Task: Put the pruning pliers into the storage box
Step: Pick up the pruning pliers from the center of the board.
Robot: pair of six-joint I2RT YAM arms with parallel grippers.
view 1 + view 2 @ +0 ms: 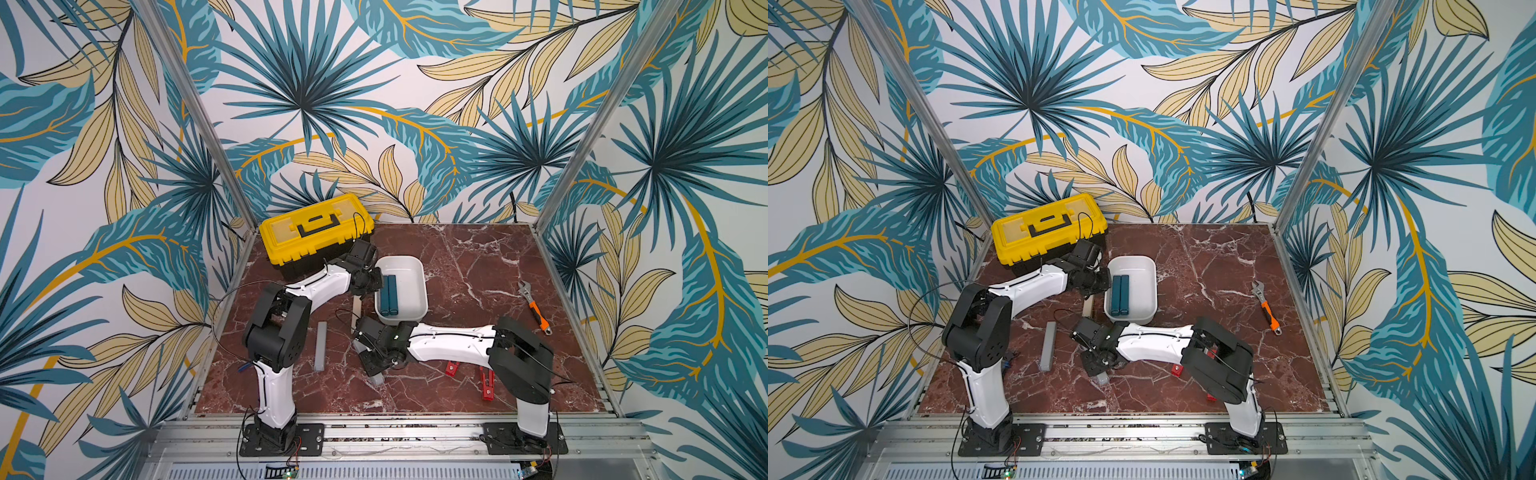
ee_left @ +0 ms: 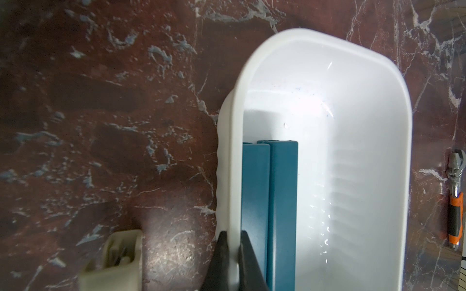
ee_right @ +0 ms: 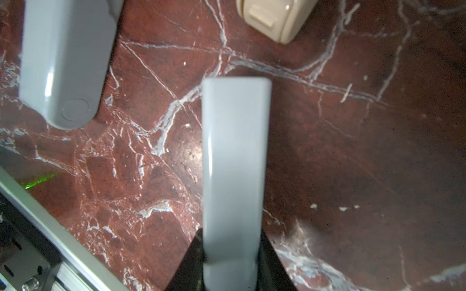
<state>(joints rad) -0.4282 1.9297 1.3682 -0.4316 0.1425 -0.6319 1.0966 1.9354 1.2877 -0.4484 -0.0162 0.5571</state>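
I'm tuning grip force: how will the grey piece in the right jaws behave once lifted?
The held grey piece looks like rigid moulded plastic, so it should stay straight. Its glossy surface may slip. Gripped near one end, its long overhang may pivot between the jaws.

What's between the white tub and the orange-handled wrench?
Nothing, just bare marble tabletop between the white tub and the wrench. It shows in both top views and in the left wrist view.

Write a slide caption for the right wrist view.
Right end effector shut on a grey piece; second grey piece and beige piece lie nearby on marble.
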